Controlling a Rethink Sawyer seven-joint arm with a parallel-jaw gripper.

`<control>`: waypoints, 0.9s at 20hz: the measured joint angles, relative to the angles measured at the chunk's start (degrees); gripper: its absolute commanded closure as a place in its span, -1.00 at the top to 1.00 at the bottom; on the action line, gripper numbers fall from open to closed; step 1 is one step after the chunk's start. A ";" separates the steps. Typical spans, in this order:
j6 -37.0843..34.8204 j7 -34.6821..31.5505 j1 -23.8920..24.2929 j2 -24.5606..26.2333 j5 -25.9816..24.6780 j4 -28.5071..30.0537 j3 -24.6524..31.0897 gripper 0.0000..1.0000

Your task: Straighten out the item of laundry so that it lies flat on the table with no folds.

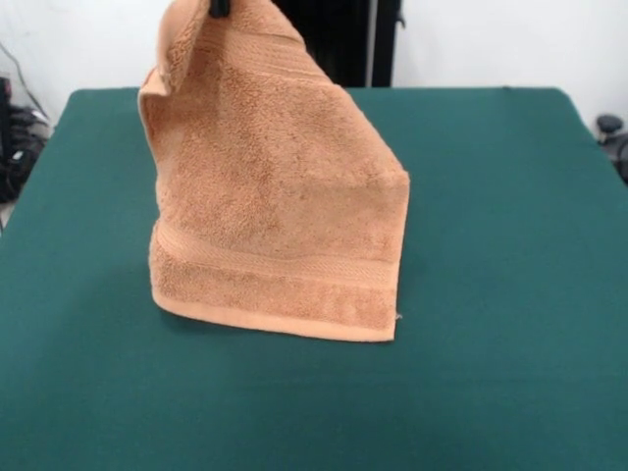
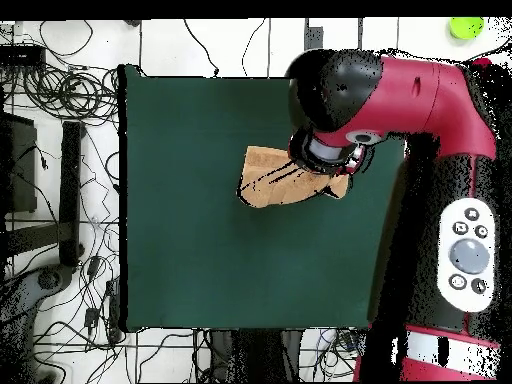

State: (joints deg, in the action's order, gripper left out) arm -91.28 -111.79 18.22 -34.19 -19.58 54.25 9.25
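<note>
The tan-orange towel [image 1: 275, 196] hangs from one upper corner, with its woven band and hem at the bottom. Its lower edge is at or just above the dark green table [image 1: 491, 245]; I cannot tell if it touches. The top corner is folded over on the left side. My gripper [image 1: 218, 8] shows only as a black tip at the top edge, shut on the towel's upper corner. In the overhead view the towel [image 2: 272, 180] shows as a small bunched patch on the table [image 2: 190, 250], partly under the red arm [image 2: 400, 100], which hides the gripper.
The robot's dark pedestal [image 1: 339, 39] stands behind the table's far edge. Cables [image 2: 60, 100] and dark equipment lie on the floor beyond one table side. A small green object [image 2: 465, 27] sits off the table near a corner.
</note>
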 measured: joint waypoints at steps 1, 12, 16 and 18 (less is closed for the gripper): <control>-0.42 0.00 -0.04 0.26 0.00 -0.43 0.00 -1.00; -3.18 0.00 -0.26 3.05 0.02 -3.35 0.03 -1.00; 1.23 0.00 -0.22 1.69 0.04 1.29 -0.02 -1.00; 4.03 0.00 -0.20 0.73 0.08 3.77 -0.04 -1.00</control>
State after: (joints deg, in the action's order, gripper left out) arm -87.25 -111.79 18.02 -33.46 -19.49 58.02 9.21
